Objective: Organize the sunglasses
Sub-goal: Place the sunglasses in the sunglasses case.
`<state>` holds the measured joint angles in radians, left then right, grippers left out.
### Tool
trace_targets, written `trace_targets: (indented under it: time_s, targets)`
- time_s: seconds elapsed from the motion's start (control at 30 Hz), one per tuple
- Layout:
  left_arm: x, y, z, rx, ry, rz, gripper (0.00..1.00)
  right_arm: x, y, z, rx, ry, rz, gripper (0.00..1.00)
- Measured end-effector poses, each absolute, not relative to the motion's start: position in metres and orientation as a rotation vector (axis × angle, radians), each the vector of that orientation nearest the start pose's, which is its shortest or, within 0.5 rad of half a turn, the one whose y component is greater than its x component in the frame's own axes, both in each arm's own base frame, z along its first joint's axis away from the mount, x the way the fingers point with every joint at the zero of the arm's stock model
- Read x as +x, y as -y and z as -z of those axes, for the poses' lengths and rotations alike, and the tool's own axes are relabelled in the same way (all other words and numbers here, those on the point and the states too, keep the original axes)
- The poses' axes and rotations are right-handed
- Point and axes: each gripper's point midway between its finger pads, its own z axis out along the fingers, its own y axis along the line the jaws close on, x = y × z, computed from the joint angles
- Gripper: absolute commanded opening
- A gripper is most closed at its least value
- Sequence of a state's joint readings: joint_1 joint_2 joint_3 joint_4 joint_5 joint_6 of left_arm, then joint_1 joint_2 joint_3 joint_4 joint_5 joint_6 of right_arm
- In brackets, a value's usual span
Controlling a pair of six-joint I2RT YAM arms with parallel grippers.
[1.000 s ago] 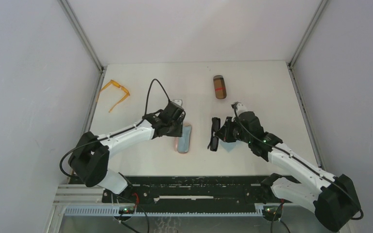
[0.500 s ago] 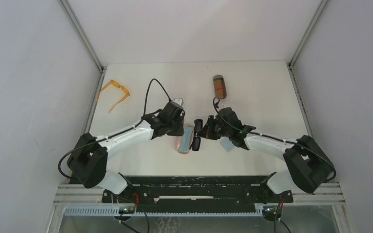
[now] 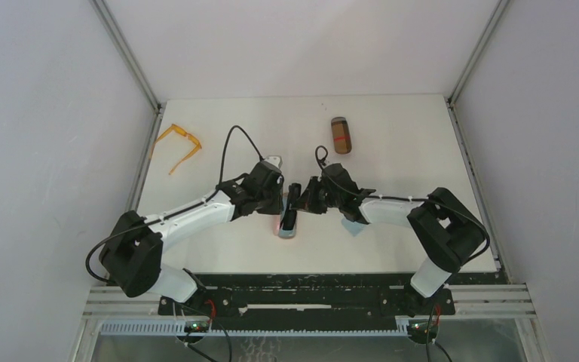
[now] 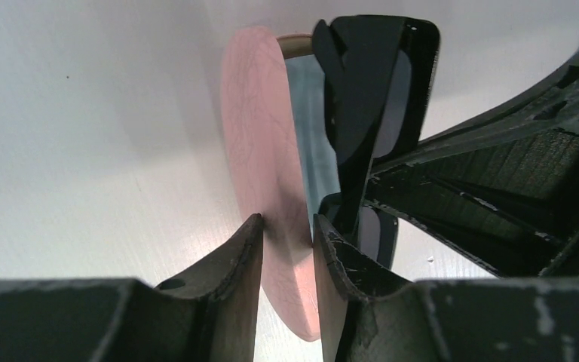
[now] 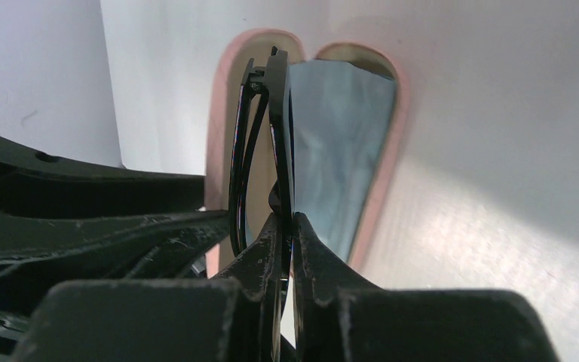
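The black sunglasses (image 3: pixel 292 205) are folded and held edge-up in my right gripper (image 3: pixel 306 200), which is shut on the bridge between the dark lenses. They hang over the open pink case (image 3: pixel 286 228), just above its light-blue lining (image 5: pixel 339 136). My left gripper (image 4: pixel 288 222) is shut on the case's pink left flap (image 4: pixel 260 128), one finger on each side. In the left wrist view the black sunglasses (image 4: pixel 369 83) stand right beside that flap. The orange sunglasses (image 3: pixel 181 143) lie unfolded at the table's far left.
A brown case (image 3: pixel 341 134) lies at the back, right of centre. A light-blue cloth (image 3: pixel 353 225) sits partly under the right arm. Grey walls close the table on both sides and behind. The two grippers are almost touching over the pink case.
My right gripper carried the black sunglasses leftward from above the cloth to over the pink case. My left gripper narrowed onto the case's flap and barely shifted.
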<state>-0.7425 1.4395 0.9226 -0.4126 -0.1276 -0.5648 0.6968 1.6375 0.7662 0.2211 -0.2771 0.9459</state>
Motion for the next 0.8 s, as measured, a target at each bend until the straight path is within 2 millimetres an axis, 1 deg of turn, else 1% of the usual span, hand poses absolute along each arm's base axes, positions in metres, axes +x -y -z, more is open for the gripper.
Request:
trace_targets:
  time_s: [0.1,0.2,0.43,0.8]
  targets:
    - [0.259,0.237,-0.084,0.171,-2.522,0.386,0.35,0.268,-0.335,-0.072,0.114,-2.462,-1.147,0.00]
    - [0.259,0.236,-0.083,0.168,-2.522,0.379,0.34,0.269,-0.338,-0.071,0.093,-2.469,-1.149,0.00]
    - [0.259,0.236,-0.083,0.169,-2.521,0.381,0.34,0.268,-0.337,-0.061,0.064,-2.503,-1.120,0.00]
    - [0.259,0.237,-0.083,0.170,-2.521,0.385,0.34,0.264,-0.337,-0.052,0.054,-2.536,-1.116,0.00]
